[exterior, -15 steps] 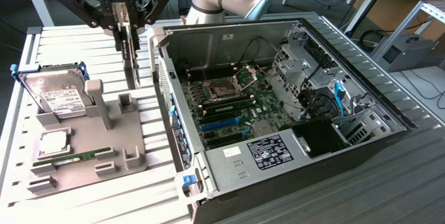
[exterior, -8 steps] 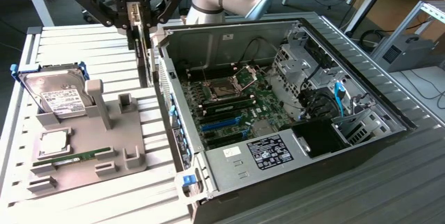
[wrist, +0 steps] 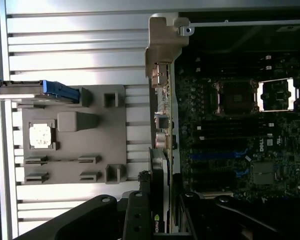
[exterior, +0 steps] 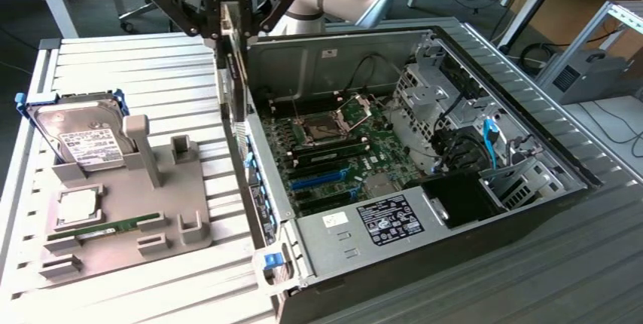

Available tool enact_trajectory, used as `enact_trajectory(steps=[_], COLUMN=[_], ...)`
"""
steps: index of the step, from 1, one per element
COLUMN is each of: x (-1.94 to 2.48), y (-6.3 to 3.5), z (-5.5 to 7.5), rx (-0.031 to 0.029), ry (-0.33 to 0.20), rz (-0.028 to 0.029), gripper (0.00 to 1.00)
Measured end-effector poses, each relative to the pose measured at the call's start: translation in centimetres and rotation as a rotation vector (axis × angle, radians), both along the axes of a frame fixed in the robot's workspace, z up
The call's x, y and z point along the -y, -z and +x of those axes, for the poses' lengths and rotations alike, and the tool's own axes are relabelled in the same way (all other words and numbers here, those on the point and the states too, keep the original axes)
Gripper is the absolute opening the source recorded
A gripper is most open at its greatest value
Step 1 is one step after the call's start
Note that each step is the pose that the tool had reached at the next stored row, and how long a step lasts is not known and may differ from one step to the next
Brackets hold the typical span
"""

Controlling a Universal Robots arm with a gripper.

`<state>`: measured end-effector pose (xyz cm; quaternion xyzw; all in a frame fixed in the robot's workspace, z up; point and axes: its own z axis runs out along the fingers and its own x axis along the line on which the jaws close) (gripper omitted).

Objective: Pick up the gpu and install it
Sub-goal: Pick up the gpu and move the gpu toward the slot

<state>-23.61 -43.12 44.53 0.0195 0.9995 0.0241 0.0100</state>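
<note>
**A:** In the exterior view, our tool is clamped on the gpu by its upper edge. The gpu hangs upright and edge-on, along the case wall next to the surface.

**B:** We judge it light and stiff but fragile, so we should hold it by the edges, not the components.

**A:** In the wrist view, our tool pinches the gpu. The bracket is at the far end and the motherboard lies beside it.

**B:** We think a thin edge like that could twist in the grip.
</note>
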Motion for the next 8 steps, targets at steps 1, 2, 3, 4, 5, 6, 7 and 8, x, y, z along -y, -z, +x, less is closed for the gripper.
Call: enact_trajectory(steps=[1,2,3,4,5,6,7,8], x=[0.0,0.0,0.0,0.0,0.0,0.0,0.0,0.0], y=[0.01,0.0,0.0,0.0,0.0,0.01,0.0,0.0], z=[0.3,0.7,1.1,1.6,1.9,2.2,2.5,3.1], rx=[0.0001,0.0,0.0,0.0,0.0,0.0001,0.0,0.0], ry=[0.0,0.0,0.0,0.0,0.0,0.0,0.0,0.0], rz=[0.0001,0.0,0.0,0.0,0.0,0.0001,0.0,0.0001], gripper=[0.27,0.27,0.27,0.27,0.27,0.27,0.27,0.27])
